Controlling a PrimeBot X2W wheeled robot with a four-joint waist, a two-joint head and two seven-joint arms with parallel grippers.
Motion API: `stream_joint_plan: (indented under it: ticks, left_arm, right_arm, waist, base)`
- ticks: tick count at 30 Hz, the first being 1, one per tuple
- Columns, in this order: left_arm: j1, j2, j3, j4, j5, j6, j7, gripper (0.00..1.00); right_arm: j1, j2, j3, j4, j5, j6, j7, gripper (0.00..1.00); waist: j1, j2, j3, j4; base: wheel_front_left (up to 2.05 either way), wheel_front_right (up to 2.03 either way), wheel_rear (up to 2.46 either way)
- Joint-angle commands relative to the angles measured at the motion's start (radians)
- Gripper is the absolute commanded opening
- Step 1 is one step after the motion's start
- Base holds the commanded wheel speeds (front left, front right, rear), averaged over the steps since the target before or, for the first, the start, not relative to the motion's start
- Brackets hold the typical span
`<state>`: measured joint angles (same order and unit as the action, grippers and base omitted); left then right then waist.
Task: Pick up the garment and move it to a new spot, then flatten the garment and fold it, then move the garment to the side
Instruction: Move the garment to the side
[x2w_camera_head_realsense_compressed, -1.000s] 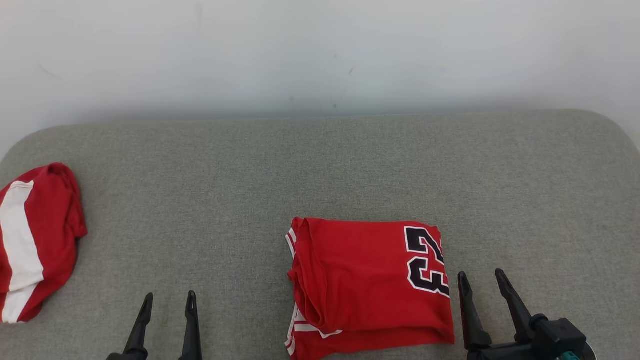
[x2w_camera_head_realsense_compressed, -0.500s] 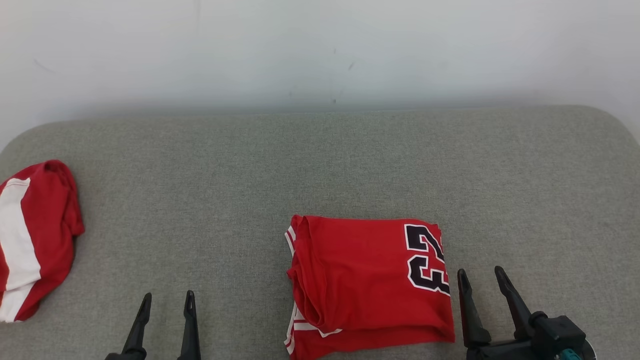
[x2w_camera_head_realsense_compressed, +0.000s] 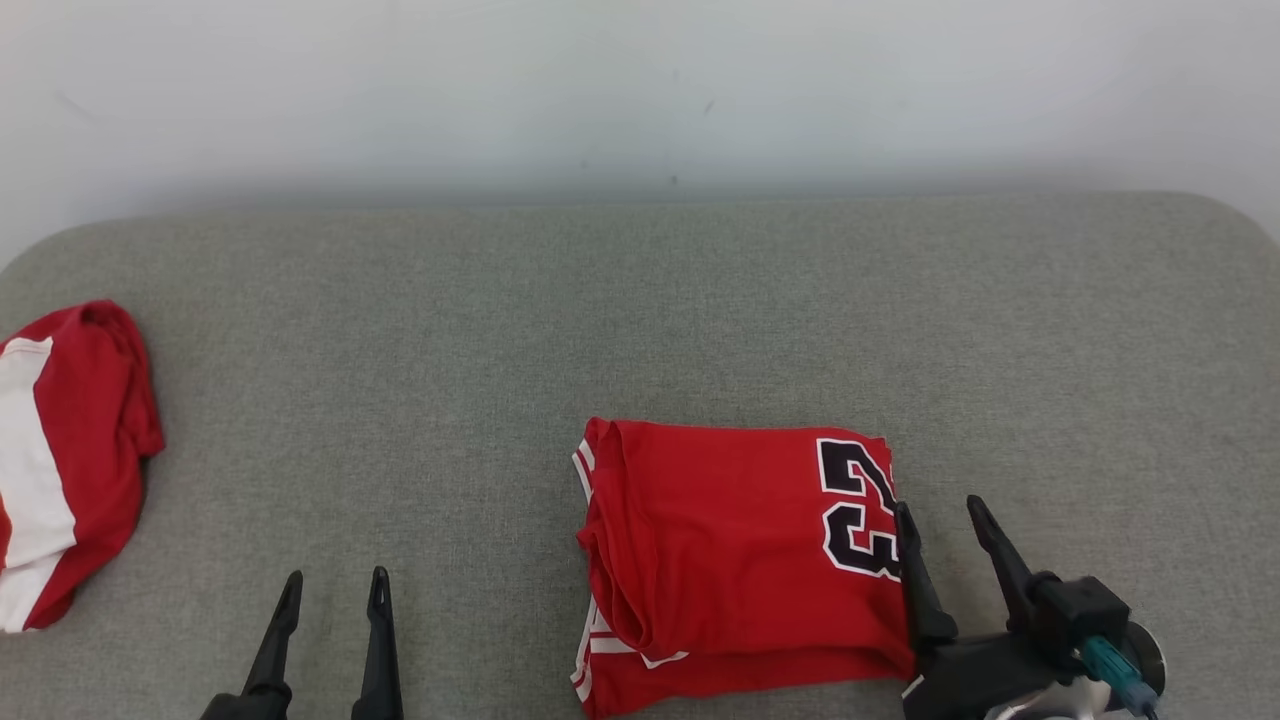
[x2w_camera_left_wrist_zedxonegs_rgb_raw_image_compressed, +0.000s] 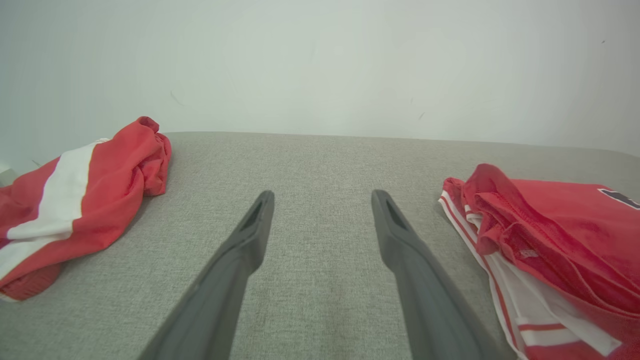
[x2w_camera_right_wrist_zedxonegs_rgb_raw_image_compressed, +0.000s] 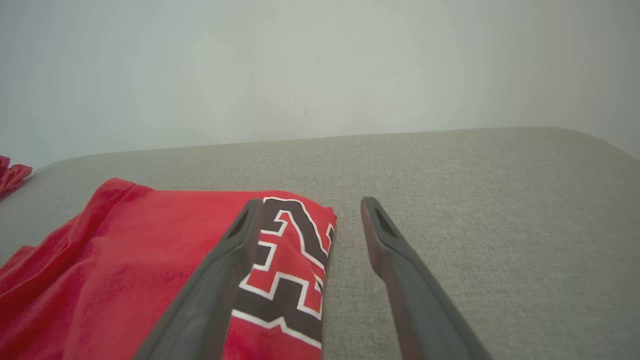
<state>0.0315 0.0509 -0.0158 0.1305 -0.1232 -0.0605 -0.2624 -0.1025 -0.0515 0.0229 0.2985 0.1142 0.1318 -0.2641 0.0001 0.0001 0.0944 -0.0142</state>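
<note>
Grey fabric bench (x2w_camera_head_realsense_compressed: 640, 300): crumpled red-and-white garment (x2w_camera_head_realsense_compressed: 60, 470) cropped leftward; left fingers (x2w_camera_head_realsense_compressed: 379, 630), right fingers (x2w_camera_head_realsense_compressed: 915, 580) gape empty, latter overlapping folded red numbered jersey (x2w_camera_head_realsense_compressed: 720, 550).

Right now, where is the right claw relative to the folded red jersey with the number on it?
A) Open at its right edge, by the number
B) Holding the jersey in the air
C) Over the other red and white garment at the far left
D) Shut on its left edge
A: the right claw is at the right edge of the folded jersey, jaws apart, one over the number and the other over the grey surface.
</note>
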Motion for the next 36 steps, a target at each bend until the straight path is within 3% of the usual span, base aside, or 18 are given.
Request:
stream_joint_plan:
  ticks: [1,9,15,16,17,18,19,29,36]
  left_arm:
    - [-0.015,-0.001,0.002,0.0,0.001,0.001,-0.002,1.0]
    - [-0.032,-0.001,0.002,0.006,-0.004,-0.006,-0.002,1.0]
    - [-0.035,-0.001,0.004,0.01,-0.005,-0.007,-0.002,1.0]
    - [-0.036,-0.001,0.004,0.01,-0.004,-0.007,-0.002,1.0]
    - [-0.037,-0.001,0.005,0.011,-0.003,-0.007,-0.002,1.0]
    - [-0.039,-0.001,0.005,0.011,-0.002,-0.006,-0.002,1.0]
    - [-0.04,-0.001,0.005,0.012,-0.001,-0.007,-0.002,1.0]
    - [-0.054,-0.001,-0.01,0.005,-0.011,-0.006,-0.002,1.0]
    - [-0.088,-0.001,-0.019,-0.008,-0.005,-0.017,-0.002,1.0]
  right_arm:
    - [-0.024,0.002,0.002,0.035,-0.008,-0.003,-0.001,1.0]
    - [-0.175,0.002,0.006,0.335,-0.018,-0.003,-0.001,1.0]
    - [-0.245,0.002,0.06,0.511,0.048,-0.003,0.0,1.0]
    - [-0.252,0.003,0.075,0.537,0.055,-0.003,0.001,0.96]
    - [-0.26,0.003,0.086,0.552,0.063,-0.003,0.003,0.5]
    - [-0.27,0.004,0.094,0.559,0.073,-0.003,0.003,0.11]
    - [-0.276,0.004,0.099,0.564,0.078,-0.003,0.003,0.0]
    - [-0.397,-0.02,0.075,0.572,0.042,-0.003,-0.001,0.0]
    - [-0.554,-0.101,0.082,0.593,0.04,-0.003,0.0,0.0]
  waist:
    - [-0.0001,-0.0001,0.01,0.006]
    - [-0.0001,-0.0001,0.045,0.02]
    - [-0.0001,-0.0001,0.054,0.022]
    - [-0.0001,-0.0001,0.054,0.022]
    - [-0.0001,-0.0001,0.054,0.022]
    - [-0.0001,-0.0001,0.054,0.021]
    - [-0.0001,-0.0001,0.053,0.021]
    - [-0.0001,-0.0001,0.07,0.016]
    - [-0.0001,-0.0001,0.135,0.016]
  base:
    - [0.0,0.0,0.0]
    - [0.0,0.0,0.0]
    - [0.0,0.0,0.0]
    - [0.0,0.0,0.0]
    - [0.0,0.0,0.0]
    - [0.0,0.0,0.0]
    - [0.0,0.0,0.0]
    - [0.0,0.0,0.0]
    - [0.0,0.0,0.0]
